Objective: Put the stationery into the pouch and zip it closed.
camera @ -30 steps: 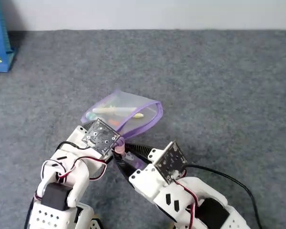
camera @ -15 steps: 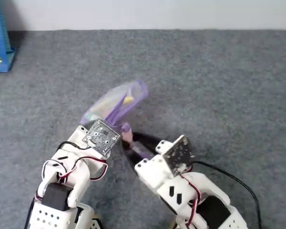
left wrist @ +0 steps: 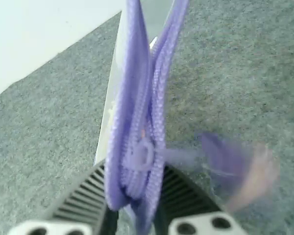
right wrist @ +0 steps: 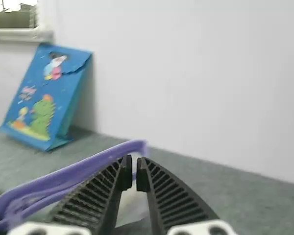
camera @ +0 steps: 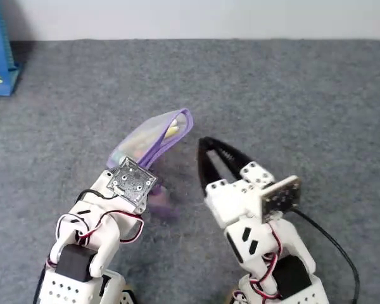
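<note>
Grey table [camera: 304, 95]. Pouch [camera: 153, 136] soft, floppy; your left gripper [left wrist: 133, 193] clamps its 7 o'clock end, right gripper [right wrist: 134, 169] closed, empty. Grab zip slider [left wrist: 142, 152].

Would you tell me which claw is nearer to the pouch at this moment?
Left. The left claw is clamped on the near end of the pouch, over its zipper edge. The right claw is off to the side, not touching it.

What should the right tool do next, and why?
Probably move the right tool to the pull tab and grip it. It is shut on nothing, beside the pouch, while the left tool clamps the end where the slider sits. The zip beyond looks unclosed.
</note>
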Controlling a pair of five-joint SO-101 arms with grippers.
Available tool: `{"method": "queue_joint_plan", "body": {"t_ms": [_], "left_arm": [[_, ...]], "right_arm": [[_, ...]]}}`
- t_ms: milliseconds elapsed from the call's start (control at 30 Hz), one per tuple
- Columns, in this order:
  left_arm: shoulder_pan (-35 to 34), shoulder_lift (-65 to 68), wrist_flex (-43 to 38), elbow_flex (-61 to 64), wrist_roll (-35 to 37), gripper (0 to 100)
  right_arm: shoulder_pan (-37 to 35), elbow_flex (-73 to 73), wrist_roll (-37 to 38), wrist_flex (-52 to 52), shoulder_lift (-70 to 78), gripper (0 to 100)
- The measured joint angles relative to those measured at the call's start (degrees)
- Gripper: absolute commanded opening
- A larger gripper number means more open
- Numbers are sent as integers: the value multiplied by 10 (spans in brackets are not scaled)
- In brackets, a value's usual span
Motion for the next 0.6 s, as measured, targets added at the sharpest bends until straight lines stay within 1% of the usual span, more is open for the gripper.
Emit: {"method": "queue_joint_plan", "body": {"t_ms": [133,200,300,367,467,500,600], "left_arm": [[0,0,1,0,0,9],[0,0,1,0,0,9],[0,0,1,0,4,9],[0,0,1,0,4,9],[0,0,1,0,4,9],[0,0,1,0,4,9],[-3,0,1,0,4,9]], "right_arm": [[10,0,0,-7,1,7],[4,-1,0,-9,33,9],[-42,-1,0,3,91,28],[-61,-14,-4,39,113,95],[-84,-52,-56,112,137,226],[-87,-68,-73,141,142,251],[-112,-104,-107,231,142,250]]}}
